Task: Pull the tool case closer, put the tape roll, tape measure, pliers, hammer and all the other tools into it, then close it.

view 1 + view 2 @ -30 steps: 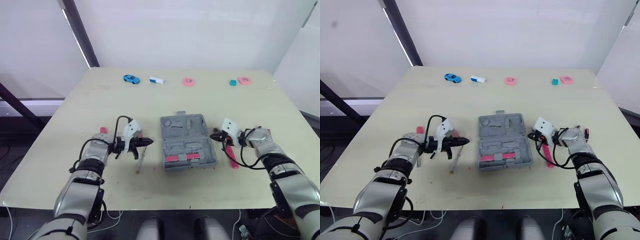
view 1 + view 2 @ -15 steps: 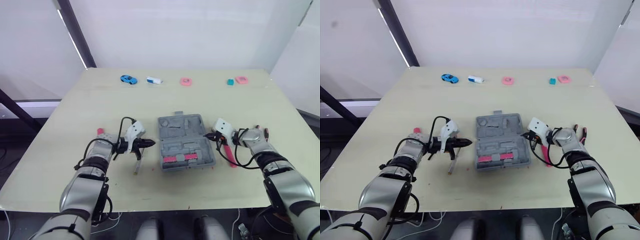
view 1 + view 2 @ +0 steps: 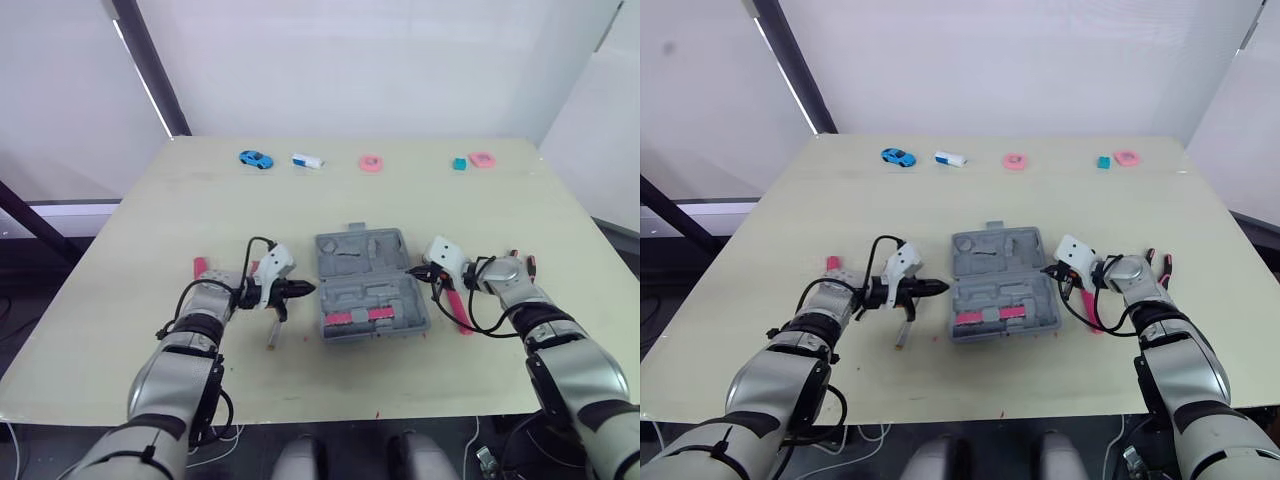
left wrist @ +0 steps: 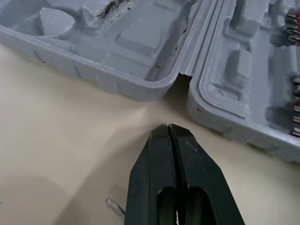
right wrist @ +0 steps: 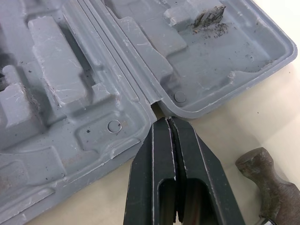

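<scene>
The grey tool case (image 3: 368,287) lies open in the middle of the table, with red bits in its near half. My left gripper (image 3: 308,289) is shut and empty, its tip just short of the case's left edge at the hinge notch (image 4: 183,77). My right gripper (image 3: 413,273) is also shut and empty, its tip touching or nearly touching the case's right edge at the hinge (image 5: 157,105). A hammer (image 3: 460,310) with a pink handle lies under my right wrist. A screwdriver (image 3: 272,333) lies below my left gripper.
Along the far edge lie a blue toy car (image 3: 255,158), a white object (image 3: 307,160), a pink tape roll (image 3: 371,162), a teal item (image 3: 460,163) and a pink item (image 3: 482,158). A small pink object (image 3: 199,266) lies left of my left arm. Red-handled pliers (image 3: 1157,262) lie beside my right wrist.
The camera has shifted. My left gripper has slid right, closer to the case's left edge. My right gripper has barely moved.
</scene>
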